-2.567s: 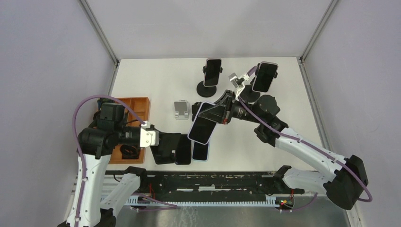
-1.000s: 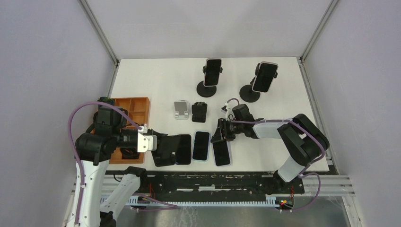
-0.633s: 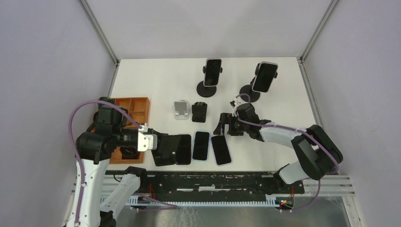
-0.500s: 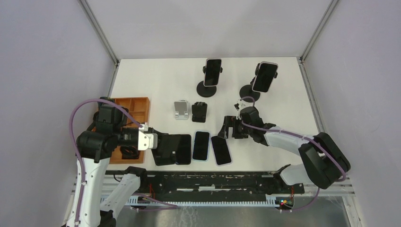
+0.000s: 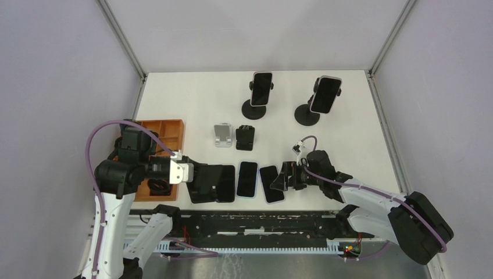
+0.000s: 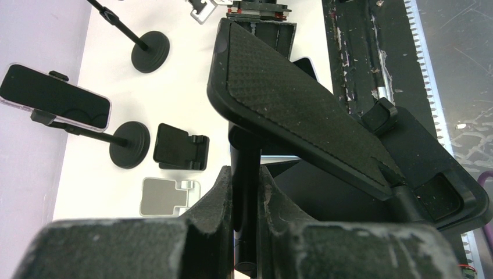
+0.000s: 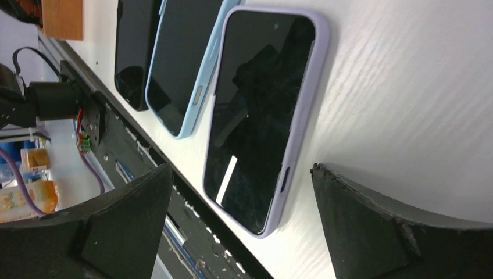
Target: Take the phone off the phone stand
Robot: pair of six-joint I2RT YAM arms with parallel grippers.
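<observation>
The right pincer [image 5: 283, 177], spread, is hovering beside the lavender phone [image 5: 271, 183] lying on the counter [image 5: 192, 99], so set-down is looking done. The left pincer [image 5: 202, 181] is pinching a black stand [image 6: 290, 116]. Next is likely calling for reaching the far mounted phone [image 5: 325, 95].

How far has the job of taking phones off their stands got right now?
Done: black phone, blue-cased phone and lilac phone lie flat at the near edge. In hand: right gripper, fingers apart beside the lilac phone, holding nothing; left gripper, fingers shut on a black stand. Left: far-left phone and far-right phone sit on tall stands.
</observation>
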